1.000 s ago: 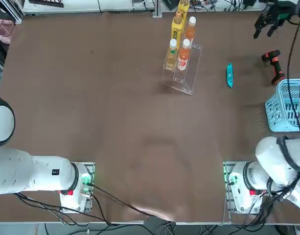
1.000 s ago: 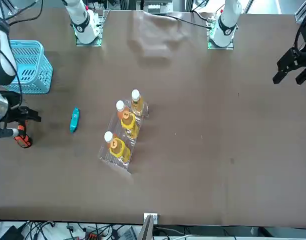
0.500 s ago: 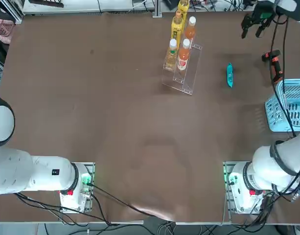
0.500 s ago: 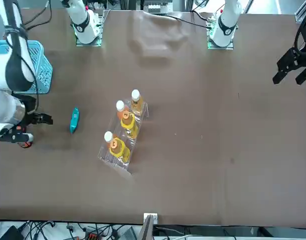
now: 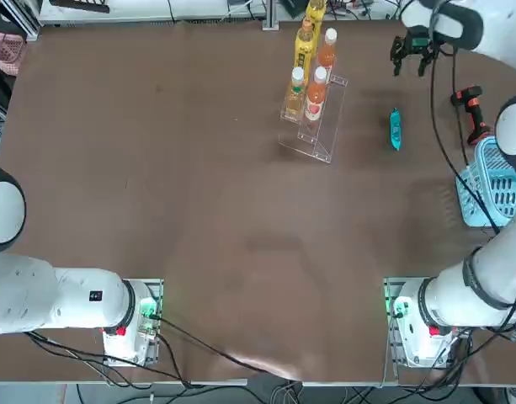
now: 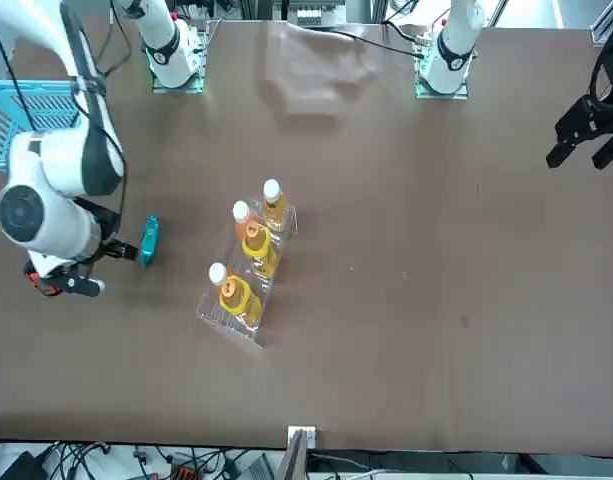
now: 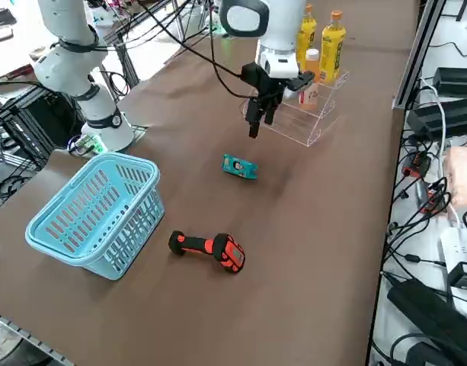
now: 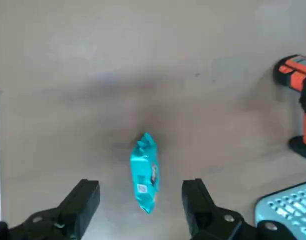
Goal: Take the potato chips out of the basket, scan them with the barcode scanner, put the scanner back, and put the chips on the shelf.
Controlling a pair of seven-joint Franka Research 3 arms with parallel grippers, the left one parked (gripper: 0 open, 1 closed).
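The potato chips (image 5: 395, 129) are a slim teal packet lying flat on the brown table, between the shelf (image 5: 322, 126) and the barcode scanner (image 5: 472, 110). My right gripper (image 5: 412, 55) hovers open and empty above the table by the packet. In the wrist view the potato chips (image 8: 145, 172) show below and between the two fingers (image 8: 82, 200). The black and orange scanner (image 7: 210, 249) lies on its side next to the light blue basket (image 7: 96, 213). The clear shelf (image 7: 313, 114) holds several drink bottles.
The basket (image 5: 493, 181) stands at the table's right edge with my right arm's cable crossing over it. Orange and yellow bottles (image 5: 308, 59) stand on the shelf's back tiers. Cables and boxes lie beyond the far table edge (image 7: 435, 114).
My right gripper has travelled from above the scanner toward the shelf side, ending over the chips packet. It stayed open. Chips, scanner and basket have not moved.
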